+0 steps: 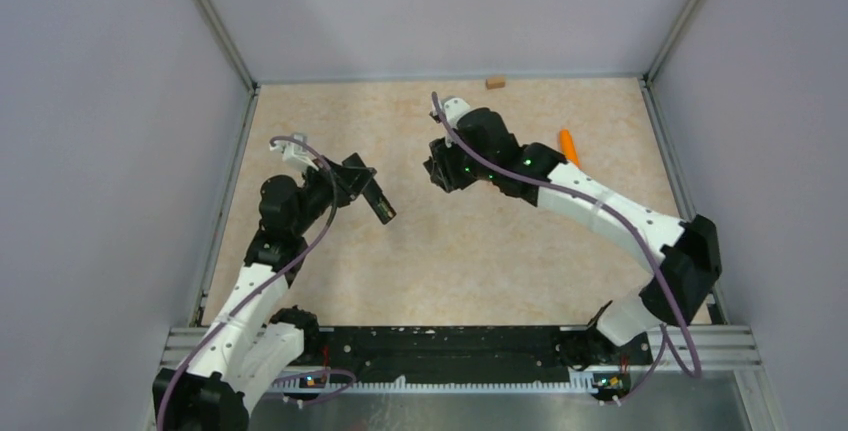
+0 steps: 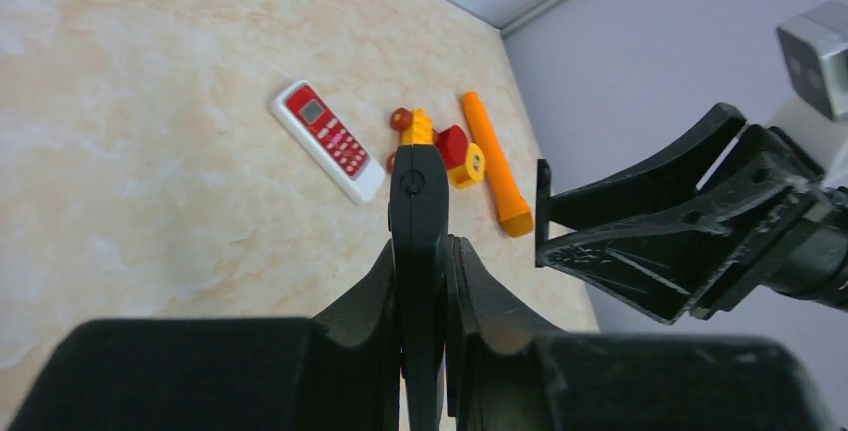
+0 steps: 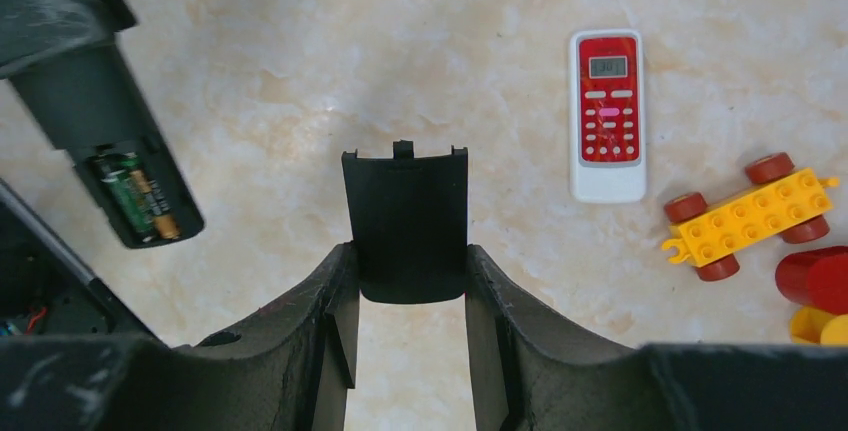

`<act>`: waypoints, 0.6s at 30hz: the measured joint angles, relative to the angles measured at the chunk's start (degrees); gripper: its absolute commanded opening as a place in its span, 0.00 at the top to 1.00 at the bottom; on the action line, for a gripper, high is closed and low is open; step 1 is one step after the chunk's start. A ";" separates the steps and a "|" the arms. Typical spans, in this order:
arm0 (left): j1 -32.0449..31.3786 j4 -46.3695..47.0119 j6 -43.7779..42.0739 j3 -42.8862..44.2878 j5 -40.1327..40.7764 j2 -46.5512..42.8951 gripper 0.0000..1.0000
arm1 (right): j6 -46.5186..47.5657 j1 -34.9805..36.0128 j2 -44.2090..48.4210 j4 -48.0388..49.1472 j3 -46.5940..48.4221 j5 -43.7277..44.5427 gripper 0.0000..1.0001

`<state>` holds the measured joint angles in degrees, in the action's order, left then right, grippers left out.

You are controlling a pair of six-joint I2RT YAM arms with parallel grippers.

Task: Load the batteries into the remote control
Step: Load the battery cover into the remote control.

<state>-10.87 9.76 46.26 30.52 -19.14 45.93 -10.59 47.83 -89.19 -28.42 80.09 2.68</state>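
My left gripper (image 1: 358, 185) (image 2: 424, 251) is shut on a slim black remote (image 1: 381, 205), seen edge-on in the left wrist view (image 2: 418, 201) and held above the table. In the right wrist view the remote (image 3: 95, 101) shows its open compartment, with two batteries (image 3: 140, 196) lying side by side inside. My right gripper (image 1: 440, 173) (image 3: 405, 263) is shut on the black battery cover (image 3: 405, 211), held by its side edges a short way right of the remote. The right gripper also shows in the left wrist view (image 2: 650, 241).
A white and red remote (image 3: 607, 111) (image 2: 327, 139), a yellow toy car with red wheels (image 3: 750, 216) (image 2: 440, 141) and an orange carrot-shaped cone (image 1: 568, 144) (image 2: 495, 176) lie at the right. A small wooden block (image 1: 495, 81) sits by the back wall.
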 measured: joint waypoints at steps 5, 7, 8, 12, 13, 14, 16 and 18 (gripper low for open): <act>-0.02 5.81 2.10 0.00 -5.92 2.25 1.00 | 1.51 0.00 8.11 0.48 -2.56 -4.13 0.74; -0.09 7.89 2.78 0.00 -7.28 2.49 1.00 | 2.08 0.00 10.71 0.52 -3.78 -6.51 0.75; -0.11 8.94 3.08 0.00 -7.82 2.60 1.00 | 2.36 0.00 11.93 0.57 -4.48 -7.82 0.75; -0.33 13.68 4.04 0.00 -10.36 3.67 1.00 | 3.85 -0.02 16.22 0.55 -6.67 -14.34 0.76; -0.37 14.88 4.52 0.00 -11.17 4.15 1.00 | 4.33 -0.02 16.74 0.57 -6.73 -16.37 0.76; -0.44 16.09 4.87 0.00 -11.87 4.59 1.00 | 4.72 -0.02 17.07 0.66 -6.73 -18.03 0.76; -0.50 18.14 5.79 -0.02 -13.16 5.18 1.00 | 5.60 -0.02 17.40 1.05 -6.93 -21.97 0.76; -0.55 20.11 6.80 -0.09 -14.14 5.44 1.00 | 6.21 -0.02 17.49 1.40 -7.34 -25.90 0.76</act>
<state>-11.42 29.87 53.06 30.44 -33.28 51.37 -4.38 47.81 -71.70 -27.03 72.75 -23.22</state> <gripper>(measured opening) 0.191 0.385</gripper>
